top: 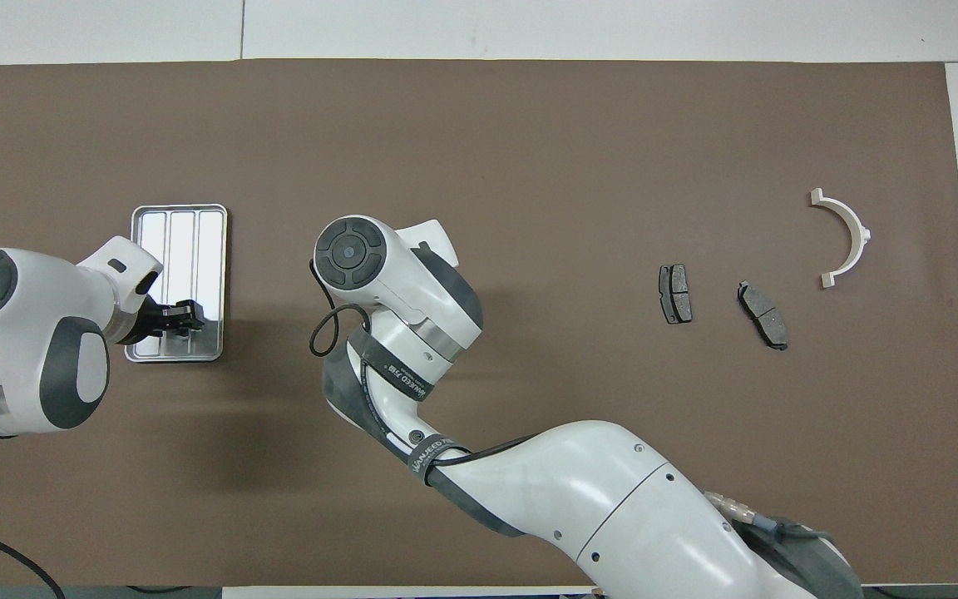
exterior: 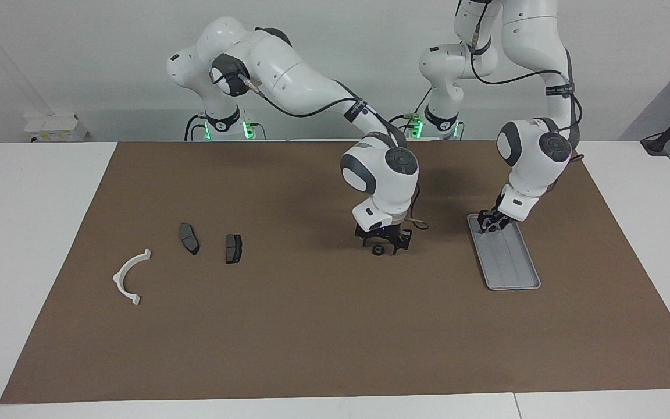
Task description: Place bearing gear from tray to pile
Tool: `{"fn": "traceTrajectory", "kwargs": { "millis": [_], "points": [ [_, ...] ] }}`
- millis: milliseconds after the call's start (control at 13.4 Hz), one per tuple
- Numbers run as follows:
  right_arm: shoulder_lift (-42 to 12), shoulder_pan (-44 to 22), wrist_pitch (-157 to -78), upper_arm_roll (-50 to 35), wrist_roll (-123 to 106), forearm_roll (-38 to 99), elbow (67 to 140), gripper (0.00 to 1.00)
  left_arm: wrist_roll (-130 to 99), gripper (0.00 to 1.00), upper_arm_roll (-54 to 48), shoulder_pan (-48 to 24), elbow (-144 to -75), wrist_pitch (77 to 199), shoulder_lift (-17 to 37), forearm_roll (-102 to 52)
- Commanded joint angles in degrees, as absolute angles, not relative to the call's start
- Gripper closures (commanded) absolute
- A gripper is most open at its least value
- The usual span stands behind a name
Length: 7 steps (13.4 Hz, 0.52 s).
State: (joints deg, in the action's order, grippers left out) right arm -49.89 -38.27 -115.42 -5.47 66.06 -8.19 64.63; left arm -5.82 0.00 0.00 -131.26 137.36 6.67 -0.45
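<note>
A small dark bearing gear lies on the brown mat mid-table, well away from the tray. My right gripper hangs low right over it, open, a finger on either side. In the overhead view the right wrist hides both. The silver ribbed tray sits toward the left arm's end. My left gripper reaches down into the tray's end nearest the robots. It holds nothing. The pile is a white half-ring bracket and two dark brake pads toward the right arm's end.
A brown mat covers most of the white table. A wide bare stretch of mat separates the gear from the nearer brake pad. A loose cable loop hangs by the right wrist.
</note>
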Motion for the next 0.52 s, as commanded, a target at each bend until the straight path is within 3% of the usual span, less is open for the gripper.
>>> {"fn": "traceTrajectory", "kwargs": {
  "millis": [0,74,223,298,372,447],
  "points": [
    [-50.2,-37.7,-116.7,-5.9,67.3,-8.4,65.1,0.09,-6.3,0.39,0.5,-0.8,-132.5,139.7,7.1,-1.1],
    [-50.1,-37.7,-116.7,-6.0,67.3,-8.3,65.3,0.14,-6.2,0.43,0.5,-0.8,-132.5,139.6,7.0,-1.1],
    [-50.1,-37.7,-116.7,-6.0,67.3,-8.3,65.3,0.23,-6.2,0.78,0.5,-0.7,-132.3,139.1,7.0,-1.1],
    [-50.1,-37.7,-116.8,-6.0,67.3,-8.3,65.3,0.30,-6.1,0.88,0.5,-0.7,-132.4,139.0,7.0,-1.1],
    [-50.1,-37.7,-117.2,-6.0,67.3,-8.3,65.4,0.41,-6.0,0.94,0.5,-0.7,-132.4,138.6,7.0,-1.1],
    [-50.1,-37.6,-117.7,-6.1,67.3,-8.2,65.8,0.59,-6.0,0.99,0.5,-0.7,-132.3,138.2,6.9,-1.1]
  ]
}}
